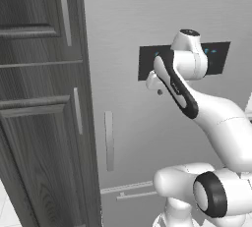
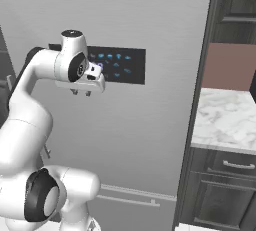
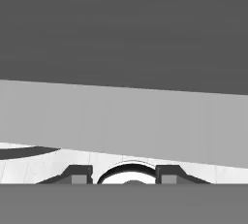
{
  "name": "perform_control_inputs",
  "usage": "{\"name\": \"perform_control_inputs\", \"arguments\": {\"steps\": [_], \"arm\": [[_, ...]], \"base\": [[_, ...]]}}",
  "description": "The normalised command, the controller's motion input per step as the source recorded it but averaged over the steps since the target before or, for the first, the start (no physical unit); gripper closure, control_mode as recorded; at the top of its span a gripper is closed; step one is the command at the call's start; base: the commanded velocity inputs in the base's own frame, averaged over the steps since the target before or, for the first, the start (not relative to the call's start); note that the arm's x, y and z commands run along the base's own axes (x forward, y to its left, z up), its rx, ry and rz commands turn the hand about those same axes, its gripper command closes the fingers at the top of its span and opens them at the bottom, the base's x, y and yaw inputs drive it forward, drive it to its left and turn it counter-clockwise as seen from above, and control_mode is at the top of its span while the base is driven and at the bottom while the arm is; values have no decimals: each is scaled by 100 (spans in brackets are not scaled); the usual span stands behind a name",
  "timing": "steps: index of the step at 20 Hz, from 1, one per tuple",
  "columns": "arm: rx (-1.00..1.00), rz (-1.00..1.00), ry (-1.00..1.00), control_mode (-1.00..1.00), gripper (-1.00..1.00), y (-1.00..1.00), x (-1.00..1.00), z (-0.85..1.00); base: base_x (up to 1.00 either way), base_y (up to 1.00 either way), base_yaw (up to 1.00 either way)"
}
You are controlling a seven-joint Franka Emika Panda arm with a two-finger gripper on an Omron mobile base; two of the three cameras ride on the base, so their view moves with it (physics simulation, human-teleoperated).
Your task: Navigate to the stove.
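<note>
Facing grey fridge (image 2: pixel 150 125), claw (image 3: pixel 123 175) empty.

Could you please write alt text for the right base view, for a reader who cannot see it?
The white robot arm stands close before a tall grey refrigerator with a dark control panel, its tool empty at panel height. To the right, past a dark cabinet edge, are a marble counter and dark drawers.

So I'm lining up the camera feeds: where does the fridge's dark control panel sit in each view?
Left base view: the control panel sits upper right, partly behind the arm's upper joint.
Right base view: it sits upper middle, just right of the gripper.
Hand view: I cannot make it out.
Shared landmark: the grey fridge door carrying the panel.
</note>
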Motion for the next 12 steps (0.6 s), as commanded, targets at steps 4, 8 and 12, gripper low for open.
{"name": "perform_control_inputs", "arguments": {"steps": [4,8,12], "arm": [[0,0,0,-100,-100,0,-16,0],[2,-3,0,-100,-100,0,-83,0],[6,-5,0,-100,-100,-2,-100,-6]], "base": [[0,0,0],[0,0,0],[0,0,0]]}}
